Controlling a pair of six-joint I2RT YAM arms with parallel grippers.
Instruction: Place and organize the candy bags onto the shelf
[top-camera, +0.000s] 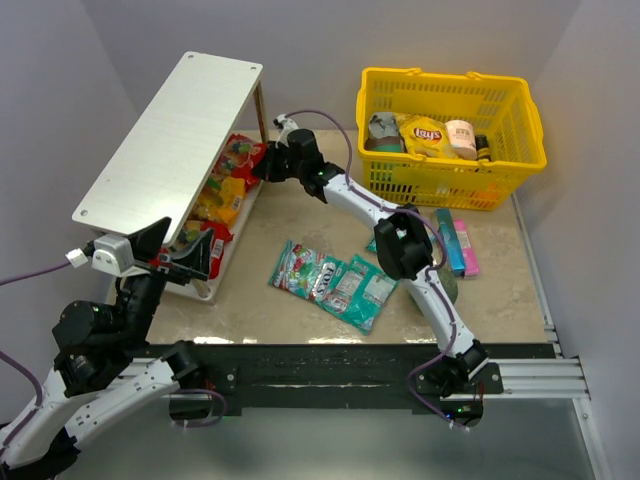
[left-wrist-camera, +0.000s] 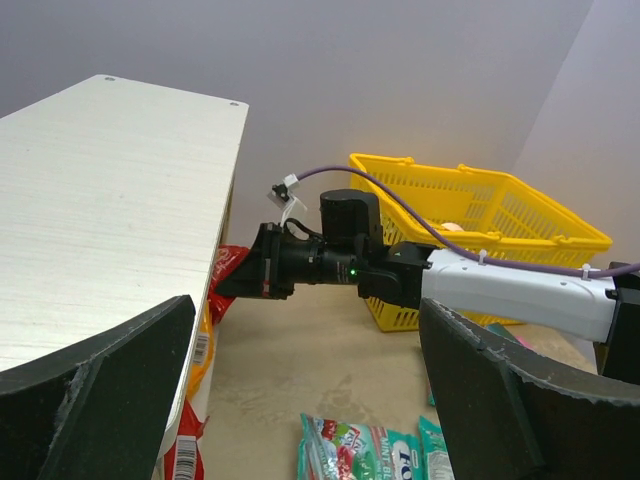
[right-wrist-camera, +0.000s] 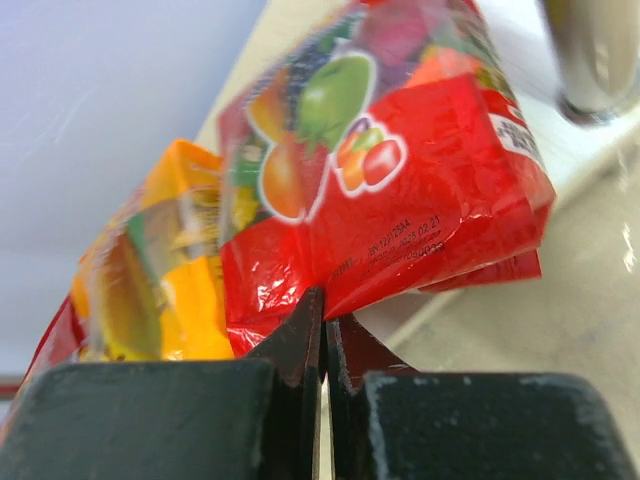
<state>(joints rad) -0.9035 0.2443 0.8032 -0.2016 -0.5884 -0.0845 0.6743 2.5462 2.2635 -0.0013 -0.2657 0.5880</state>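
the claw (right-wrist-camera: 323, 305) pinches the lower edge of the red candy bag (right-wrist-camera: 440, 170) (a yellow-orange bag (right-wrist-camera: 185, 300) just beside).

- bench (top-camera: 300, 215): beige marbled top, glossy glare toward 6 o'clock
- walls (top-camera: 330, 40): plain pale grey-lilac at 9, 12, 3 o'clock
- black rail (top-camera: 330, 365) along bench edge, 6 o'clock
- light soft, even

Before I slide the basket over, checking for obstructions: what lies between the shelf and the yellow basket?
In the top view, the right arm crosses that gap, its end effector pinching a red candy bag at the shelf.
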